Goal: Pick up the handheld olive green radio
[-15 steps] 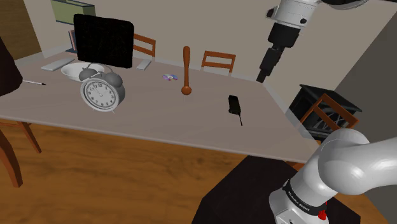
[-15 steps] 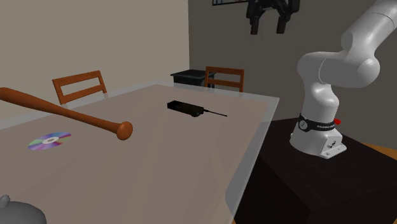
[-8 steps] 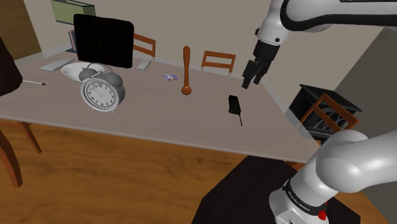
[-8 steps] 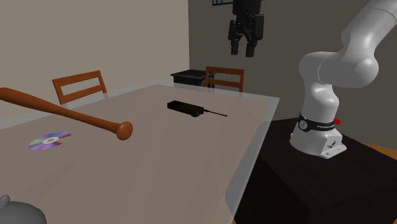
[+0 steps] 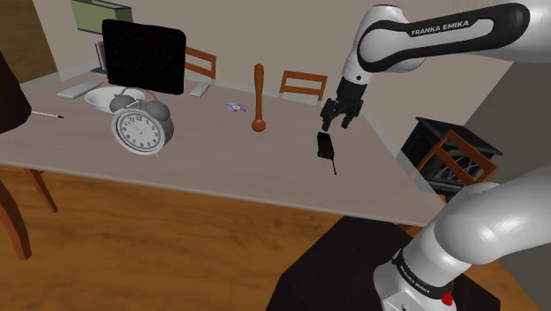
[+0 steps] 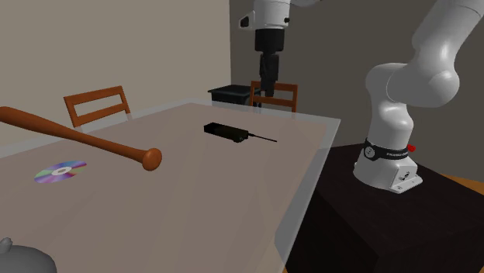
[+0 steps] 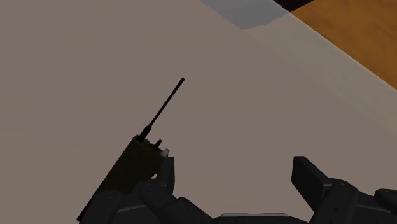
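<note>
The radio (image 5: pixel 326 144) looks almost black, a slim handset with a thin antenna, lying flat on the pale table (image 5: pixel 221 163) near its right end in the shoulder view. My gripper (image 5: pixel 336 119) hangs just above and slightly behind it, open and holding nothing. In the second exterior view the radio (image 6: pixel 225 132) lies mid-table, and the gripper (image 6: pixel 267 84) hovers beyond it. In the wrist view the radio (image 7: pixel 130 172) sits beside one finger and partly under it, outside the gap of the gripper (image 7: pixel 235 175), with its antenna pointing away from the hand.
A wooden bat (image 5: pixel 259 93) and a shiny disc (image 5: pixel 234 108) lie left of the radio in the shoulder view. Further left stand an alarm clock (image 5: pixel 141 126), a white bowl (image 5: pixel 106 95) and a black monitor (image 5: pixel 143 57). Chairs (image 5: pixel 303 86) line the far edge, with a black side table (image 5: pixel 450 146) past the table's right end.
The arm has swung down and to the shoulder view's left, bringing the gripper from high above the table's corner to just over the radio. The radio has not moved.
</note>
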You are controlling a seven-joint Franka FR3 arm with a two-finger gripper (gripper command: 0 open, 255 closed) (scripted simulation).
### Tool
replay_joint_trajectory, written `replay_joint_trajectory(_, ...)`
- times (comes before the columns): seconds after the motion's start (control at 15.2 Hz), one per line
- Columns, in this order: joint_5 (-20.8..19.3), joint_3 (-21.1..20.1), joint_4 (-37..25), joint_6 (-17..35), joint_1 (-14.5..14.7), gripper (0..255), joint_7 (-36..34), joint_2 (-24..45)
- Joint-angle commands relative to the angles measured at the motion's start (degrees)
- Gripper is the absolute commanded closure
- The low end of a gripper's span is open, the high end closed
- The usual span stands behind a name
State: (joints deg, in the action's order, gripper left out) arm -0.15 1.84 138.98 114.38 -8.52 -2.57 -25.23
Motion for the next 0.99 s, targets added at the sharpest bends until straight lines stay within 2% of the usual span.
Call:
replay_joint_trajectory(0.0, -0.16, 0.91, 0.02, 3.2, -1.32, 0, -1.34, 3.01)
replay_joint_trajectory(0.79, 2.02, 6.31, -3.23, 20.34, -7.31, 0, -8.4, 23.17)
replay_joint_trajectory(0.92, 2.25, 6.41, -3.05, 21.38, -7.38, 0, -8.36, 24.04)
